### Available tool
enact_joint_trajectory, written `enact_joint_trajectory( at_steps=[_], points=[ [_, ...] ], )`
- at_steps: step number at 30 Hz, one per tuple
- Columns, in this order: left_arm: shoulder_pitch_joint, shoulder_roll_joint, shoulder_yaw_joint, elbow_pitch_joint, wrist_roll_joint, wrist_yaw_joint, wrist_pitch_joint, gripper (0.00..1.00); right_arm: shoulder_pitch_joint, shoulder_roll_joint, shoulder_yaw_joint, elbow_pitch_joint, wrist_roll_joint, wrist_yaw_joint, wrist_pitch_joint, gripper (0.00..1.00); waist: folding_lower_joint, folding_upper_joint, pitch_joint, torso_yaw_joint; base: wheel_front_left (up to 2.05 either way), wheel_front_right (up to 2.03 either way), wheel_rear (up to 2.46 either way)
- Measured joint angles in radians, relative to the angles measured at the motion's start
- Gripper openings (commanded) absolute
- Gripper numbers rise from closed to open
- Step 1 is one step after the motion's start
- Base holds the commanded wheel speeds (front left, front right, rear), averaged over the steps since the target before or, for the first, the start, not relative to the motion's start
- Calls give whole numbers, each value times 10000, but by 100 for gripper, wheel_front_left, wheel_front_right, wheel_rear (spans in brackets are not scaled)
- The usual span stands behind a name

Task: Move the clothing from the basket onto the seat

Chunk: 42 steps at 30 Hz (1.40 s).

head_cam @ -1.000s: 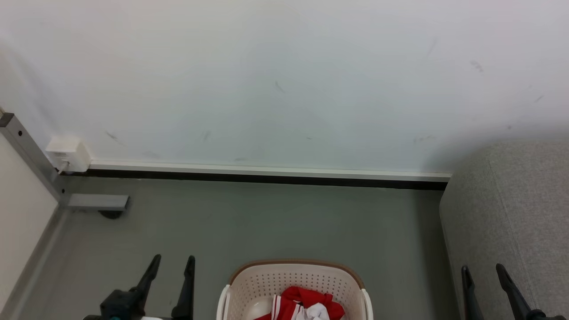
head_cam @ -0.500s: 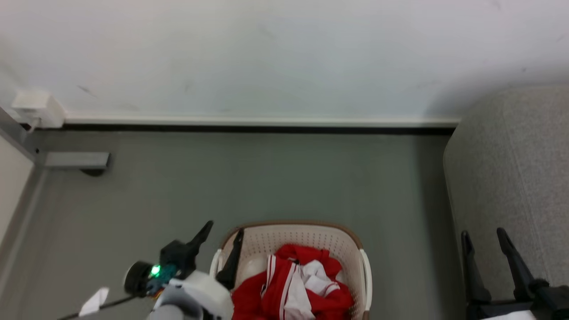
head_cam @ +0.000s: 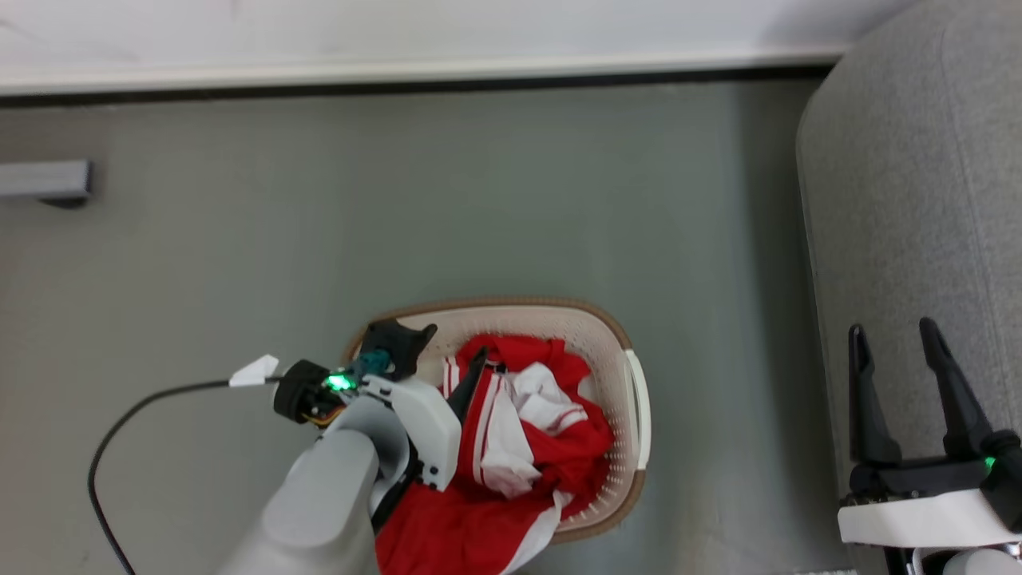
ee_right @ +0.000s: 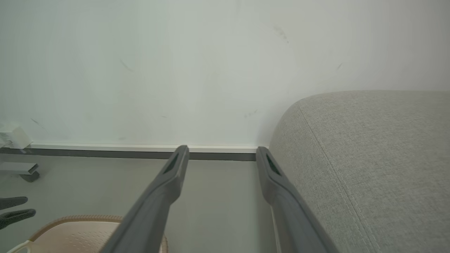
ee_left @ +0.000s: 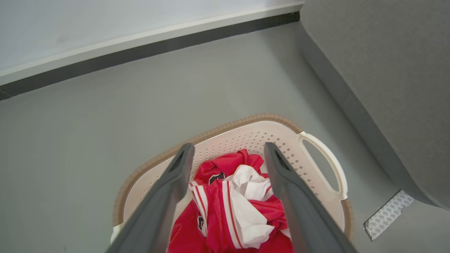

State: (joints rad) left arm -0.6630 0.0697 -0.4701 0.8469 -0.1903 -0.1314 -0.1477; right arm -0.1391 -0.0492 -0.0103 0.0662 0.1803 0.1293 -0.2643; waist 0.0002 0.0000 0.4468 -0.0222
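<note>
Left claw (ee_left: 227,147) — spread wide — hangs over the clothing (ee_left: 225,205) in the basket (ee_left: 242,140).

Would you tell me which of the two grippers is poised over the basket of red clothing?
The left gripper: it is open above the clothing in the basket, while the right gripper, also open, is by the seat.

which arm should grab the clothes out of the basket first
Left. The left gripper is open and poised right over the clothing in the basket. The right gripper, also open, is off by the seat, away from the basket.
</note>
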Motion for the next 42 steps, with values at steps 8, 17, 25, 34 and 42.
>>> enact_joint_trajectory(
  at_steps=[8,17,25,34,42],
  points=[
    [-1378,-121,-489,1753,-330,0,765,100,-560,-4,-59,-589,19,0,-2,100,0,0,1588,-388,0,0,0],
    [-2152,-209,-612,2972,-811,86,1118,100,-887,-4,31,-1049,71,0,0,100,0,0,3059,-690,0,0,0],
    [-2713,-219,-660,3563,-1120,276,1133,100,-1220,-6,138,-1344,326,0,-2,100,-1,0,4011,-930,0,0,0],
    [-3289,-13,-566,3996,-1300,424,1108,100,-1274,-6,282,-1592,681,0,0,100,-1,0,4840,-1246,0,0,0],
    [-3507,190,-637,4157,-1329,518,1014,100,-1279,4,291,-1793,838,29,-6,100,-2,0,5328,-1589,0,0,0]
  ],
)
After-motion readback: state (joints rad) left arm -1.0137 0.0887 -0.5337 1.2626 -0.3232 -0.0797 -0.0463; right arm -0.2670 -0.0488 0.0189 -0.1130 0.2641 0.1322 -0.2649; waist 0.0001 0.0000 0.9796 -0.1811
